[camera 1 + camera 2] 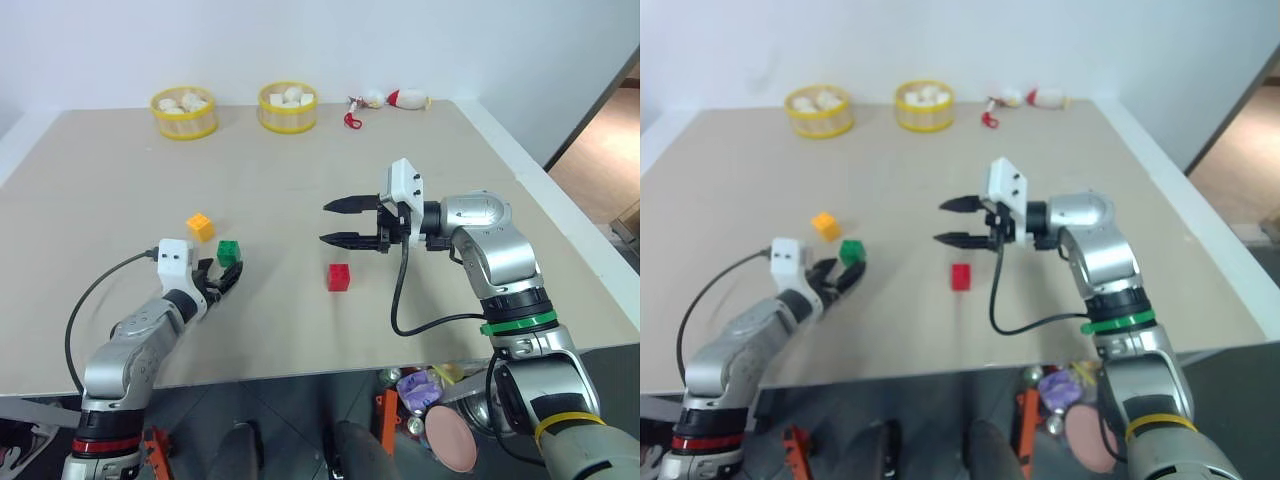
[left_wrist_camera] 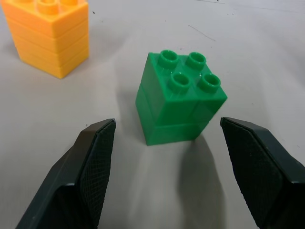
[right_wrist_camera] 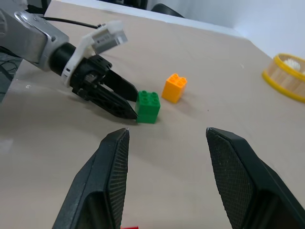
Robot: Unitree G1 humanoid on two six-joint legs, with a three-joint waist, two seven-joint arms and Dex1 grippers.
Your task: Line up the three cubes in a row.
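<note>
Step in hand: approach to the green cube [image 2: 178,98]; judged as the start of a grasp, with the row not yet formed.
Left pincer [image 1: 228,277]: low over the desk [image 1: 300,180], fingers spread, tips just short of the green cube, one to either side of its near face; nothing gripped.
Next move: likely a short advance so both fingers flank the cube squarely, then a closing on its flat side walls, not on the studded top.
Red cube [image 1: 339,277]: nearer the front edge, well apart from the other two, below the right pincer.
Right pincer [image 1: 338,222]: raised above the desk, pointing toward the robot's left, fingers parted, empty.
Green cube, place: on the desk, left of centre, upright, studs upward.
Yellow-orange cube [image 1: 200,227]: just beyond the green one and near it, not touching.
Cubes, make: glossy moulded plastic, sharp-edged, four round studs on top, a seam at mid-height; smooth walls may slip under a light pinch.
Fingers, make: black, wedge-shaped, with finely cross-hatched inner pads.
Desk, surface: matt beige, flat, faintly scuffed.
Yellow baskets [image 1: 184,113]: two, round, ribbed, at the far edge, holding white lumps.
</note>
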